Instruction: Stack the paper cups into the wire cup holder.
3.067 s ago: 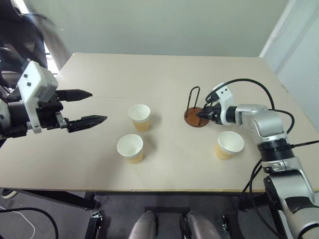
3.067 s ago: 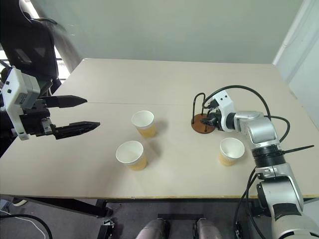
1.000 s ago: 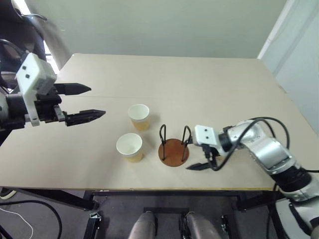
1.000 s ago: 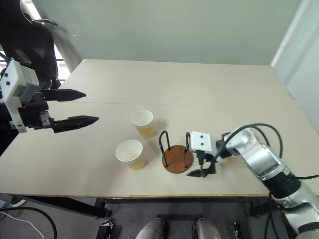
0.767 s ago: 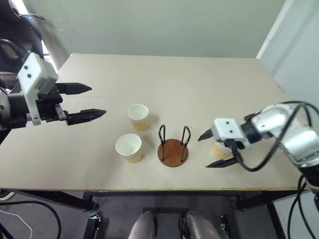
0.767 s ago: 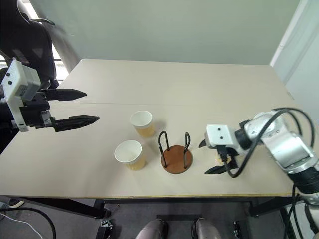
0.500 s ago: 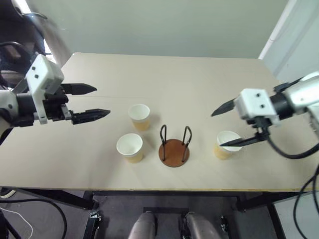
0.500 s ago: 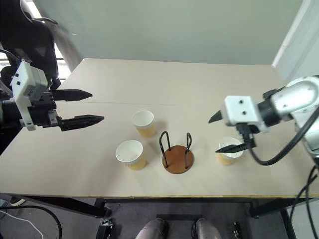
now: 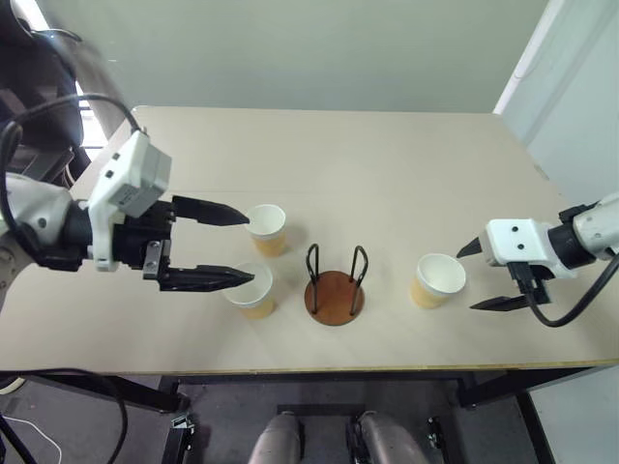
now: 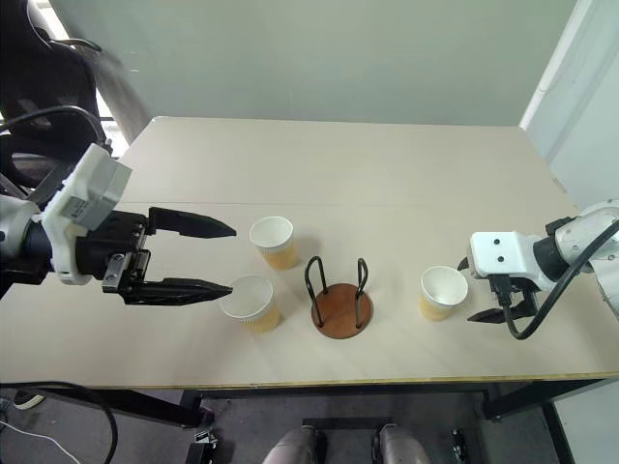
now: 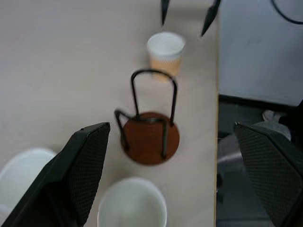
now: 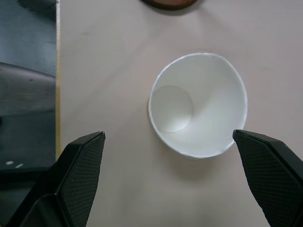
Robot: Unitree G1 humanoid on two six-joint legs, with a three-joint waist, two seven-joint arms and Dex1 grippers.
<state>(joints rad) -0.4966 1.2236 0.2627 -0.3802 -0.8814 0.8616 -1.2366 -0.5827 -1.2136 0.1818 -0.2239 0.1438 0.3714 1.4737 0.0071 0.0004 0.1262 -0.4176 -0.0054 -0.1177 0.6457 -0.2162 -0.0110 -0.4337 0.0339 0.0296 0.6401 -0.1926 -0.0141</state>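
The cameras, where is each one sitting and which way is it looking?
Eye views: on the head, looking down over the table; both arms show.
Left wrist view: looks along the left tool at the wire cup holder.
Right wrist view: looks down between the right tool fingers into the right cup.
Shared: both wrist views show that cup and holder.
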